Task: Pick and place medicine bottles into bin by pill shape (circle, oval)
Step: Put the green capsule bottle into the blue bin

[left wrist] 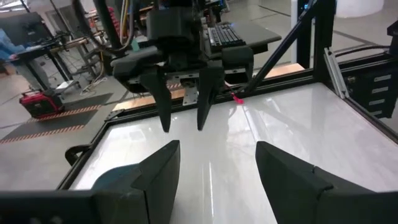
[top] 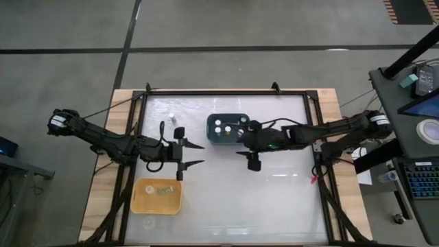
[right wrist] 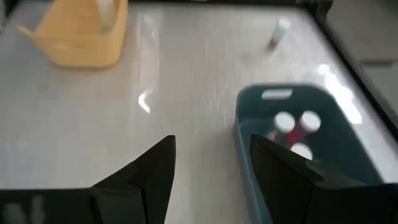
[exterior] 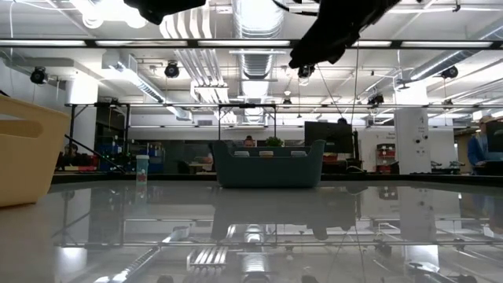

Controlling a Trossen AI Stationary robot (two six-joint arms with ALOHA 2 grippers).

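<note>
Medicine bottles are nearly all sorted, judging by how things lie: several white-capped ones [top: 227, 126] stand inside the dark teal bin [top: 211, 132] near the far middle of the table [top: 274, 199], at least one lies in the yellow bin [top: 140, 203] at the near left, and a single bottle [top: 171, 117] stands alone on the white surface to the left of the teal bin, well apart from both bins. The left gripper [top: 195, 155] hangs over bare table between the two bins with its fingers spread wide and nothing between them; its wrist view shows the same wide gap over the white surface. The right gripper [top: 241, 142] sits just beside the near right corner of the teal bin; in its wrist view its own fingers stand apart and empty, with the bin's capped bottles [right wrist: 292, 121] just beyond them, which suggests a drop into that bin is finished. The step in hand looks like the pause between a release and the next pick. The lone bottle is closer to the left arm, so the next move likely calls for that gripper to travel toward the far left, lower around the upright bottle, close on it, and carry it to whichever bin matches its pill shape, which cannot be read from here.
</note>
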